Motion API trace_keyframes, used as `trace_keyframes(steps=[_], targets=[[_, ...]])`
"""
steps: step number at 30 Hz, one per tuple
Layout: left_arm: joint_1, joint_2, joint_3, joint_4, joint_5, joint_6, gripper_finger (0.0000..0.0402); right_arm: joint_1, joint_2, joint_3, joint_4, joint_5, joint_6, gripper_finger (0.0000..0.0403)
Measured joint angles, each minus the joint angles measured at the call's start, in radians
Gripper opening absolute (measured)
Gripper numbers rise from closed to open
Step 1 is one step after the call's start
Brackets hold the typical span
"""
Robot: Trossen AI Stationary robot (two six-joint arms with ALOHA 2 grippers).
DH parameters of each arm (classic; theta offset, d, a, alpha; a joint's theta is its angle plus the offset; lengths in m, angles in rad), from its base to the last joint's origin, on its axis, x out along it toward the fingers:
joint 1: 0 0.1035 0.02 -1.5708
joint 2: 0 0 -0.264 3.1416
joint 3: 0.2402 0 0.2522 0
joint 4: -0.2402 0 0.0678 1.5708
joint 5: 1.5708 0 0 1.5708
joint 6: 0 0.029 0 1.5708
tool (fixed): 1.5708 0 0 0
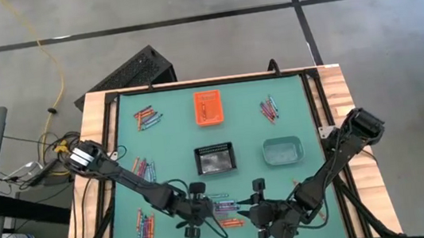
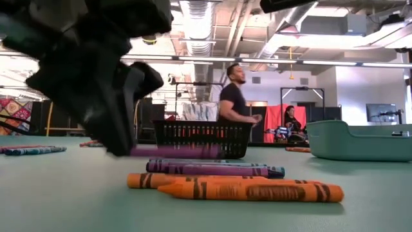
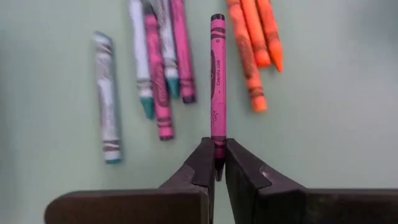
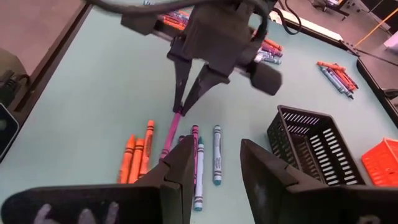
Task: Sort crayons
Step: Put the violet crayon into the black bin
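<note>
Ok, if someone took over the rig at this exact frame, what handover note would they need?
Left gripper: shut on the purple crayon, at the near-centre pile.
Right gripper: open, empty, beside that pile.
Crayons: mixed piles at far left, far right, mid left and near left.
Bins: orange bin seems to hold a few; black mesh bin and teal bin look empty.
Left: nearly all the sorting.

bench (image 1: 174,139): three bins across the middle, tray (image 1: 207,107) farthest back | mesh basket (image 1: 216,158) left of tub (image 1: 283,151) | crayon (image 3: 217,93) before the basket, between left hand (image 3: 217,163) and right hand (image 4: 214,171) | more crayons (image 1: 147,117) at back left
</note>
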Motion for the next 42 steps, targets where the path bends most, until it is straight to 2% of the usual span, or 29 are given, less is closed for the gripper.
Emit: trace_keyframes(steps=[4, 7, 9, 11, 13, 18, 20, 27, 33, 37, 42], targets=[[0.000, -0.052, 0.000, -0.018, -0.042, 0.015, 0.0011, 0.000, 0.000, 0.022, -0.025, 0.000, 0.008, 0.0128], [0.006, -0.108, 0.001, -0.064, -0.134, 0.014, 0.0011, 0.000, 0.000, 0.029, -0.044, -0.012, 0.074, 0.0128], [0.016, -0.149, 0.001, -0.114, -0.207, 0.014, 0.0011, 0.000, 0.000, 0.029, -0.054, -0.109, 0.135, 0.0128], [0.033, -0.182, 0.001, -0.152, -0.266, 0.015, 0.0011, -0.002, 0.000, 0.024, -0.040, -0.251, 0.187, 0.0128], [0.057, -0.211, 0.001, -0.195, -0.305, 0.027, 0.0011, -0.006, 0.007, 0.012, -0.013, -0.335, 0.237, 0.0128], [0.167, -0.235, 0.001, -0.271, -0.336, 0.082, 0.0012, 0.012, 0.023, -0.007, 0.000, -0.337, 0.325, 0.0128], [0.221, -0.235, 0.001, -0.256, -0.326, 0.108, 0.0012, 0.020, 0.026, -0.006, 0.006, -0.317, 0.330, 0.0128], [0.386, -0.226, 0.002, -0.223, -0.142, 0.163, 0.0012, 0.018, 0.028, -0.007, 0.004, -0.290, 0.308, 0.0128], [0.441, -0.226, 0.002, -0.220, 0.013, 0.203, 0.0012, 0.004, 0.028, -0.007, -0.009, -0.289, 0.290, 0.0128], [0.439, -0.226, 0.002, -0.214, 0.016, 0.202, 0.0020, -0.002, 0.028, -0.007, -0.021, -0.289, 0.285, 0.0128], [0.440, -0.226, 0.002, -0.215, -0.010, 0.179, 0.0053, -0.008, 0.028, -0.007, -0.032, -0.289, 0.288, 0.0128]])
